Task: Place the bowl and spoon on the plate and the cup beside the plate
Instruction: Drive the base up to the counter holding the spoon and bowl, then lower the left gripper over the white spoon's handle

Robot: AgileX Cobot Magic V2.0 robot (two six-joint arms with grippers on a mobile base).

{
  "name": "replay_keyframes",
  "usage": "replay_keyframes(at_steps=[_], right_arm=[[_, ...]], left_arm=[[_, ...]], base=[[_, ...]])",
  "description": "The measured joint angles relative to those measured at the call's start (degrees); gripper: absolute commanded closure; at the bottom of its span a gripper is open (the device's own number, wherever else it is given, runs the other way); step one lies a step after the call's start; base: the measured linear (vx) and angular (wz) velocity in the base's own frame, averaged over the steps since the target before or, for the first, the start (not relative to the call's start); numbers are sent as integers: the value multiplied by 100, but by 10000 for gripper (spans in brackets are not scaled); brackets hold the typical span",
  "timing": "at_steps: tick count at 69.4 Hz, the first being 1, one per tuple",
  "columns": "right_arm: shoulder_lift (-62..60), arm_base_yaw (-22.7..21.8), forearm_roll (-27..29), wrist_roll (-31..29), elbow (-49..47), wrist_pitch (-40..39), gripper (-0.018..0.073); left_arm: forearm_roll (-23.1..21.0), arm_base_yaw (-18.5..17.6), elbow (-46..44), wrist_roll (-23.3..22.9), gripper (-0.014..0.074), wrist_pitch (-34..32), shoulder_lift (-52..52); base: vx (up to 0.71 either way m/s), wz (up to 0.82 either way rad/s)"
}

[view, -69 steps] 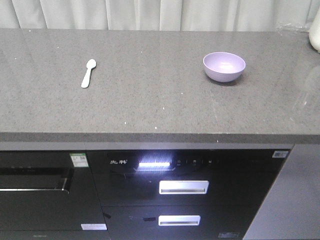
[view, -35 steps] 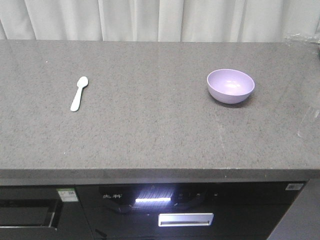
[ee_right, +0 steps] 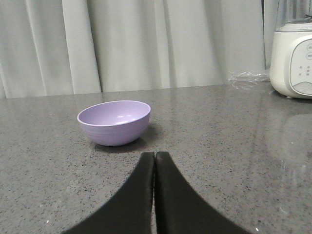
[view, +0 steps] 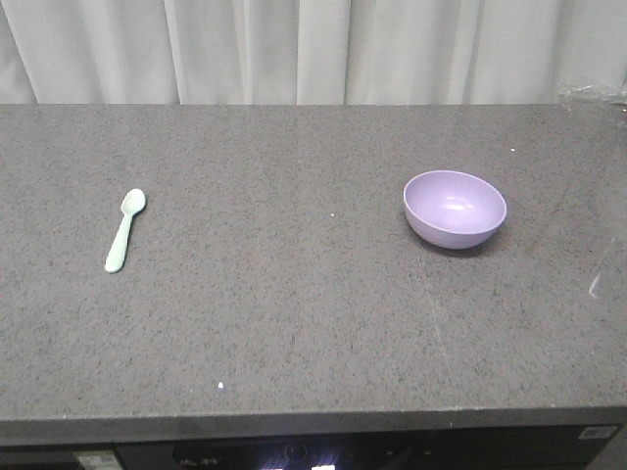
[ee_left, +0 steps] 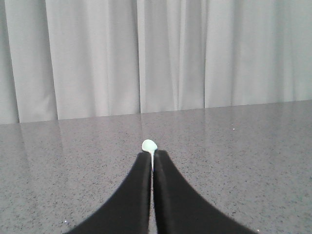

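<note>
A lavender bowl (view: pixel 455 209) stands upright on the grey counter (view: pixel 294 333), right of centre. A mint-green spoon (view: pixel 125 230) lies flat at the left, scoop pointing away. Neither gripper shows in the front view. In the left wrist view my left gripper (ee_left: pixel 152 153) is shut with nothing in it. The spoon (ee_left: pixel 148 145) lies on the counter just beyond its tips. My right gripper (ee_right: pixel 154 154) is also shut on nothing, with the bowl (ee_right: pixel 114 122) ahead and slightly left. The plate and the cup are out of view.
A white blender base (ee_right: pixel 292 53) stands at the far right of the counter, with crumpled clear plastic (ee_right: pixel 246 78) beside it. A white curtain (view: pixel 313 49) hangs behind the counter. The counter's front edge (view: pixel 294 426) runs along the bottom of the front view.
The front view has closed in on the counter: bowl and spoon sit lower and larger in frame, and the oven drawers below have dropped out of view. Neither object has moved on the counter.
</note>
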Motion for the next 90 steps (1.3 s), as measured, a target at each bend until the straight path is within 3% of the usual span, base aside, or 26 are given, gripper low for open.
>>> replay_keyframes(at_steps=[90], right_arm=[[0,0,0,0,0,0,570]], left_arm=[[0,0,0,0,603,0,0]], base=[[6,3]])
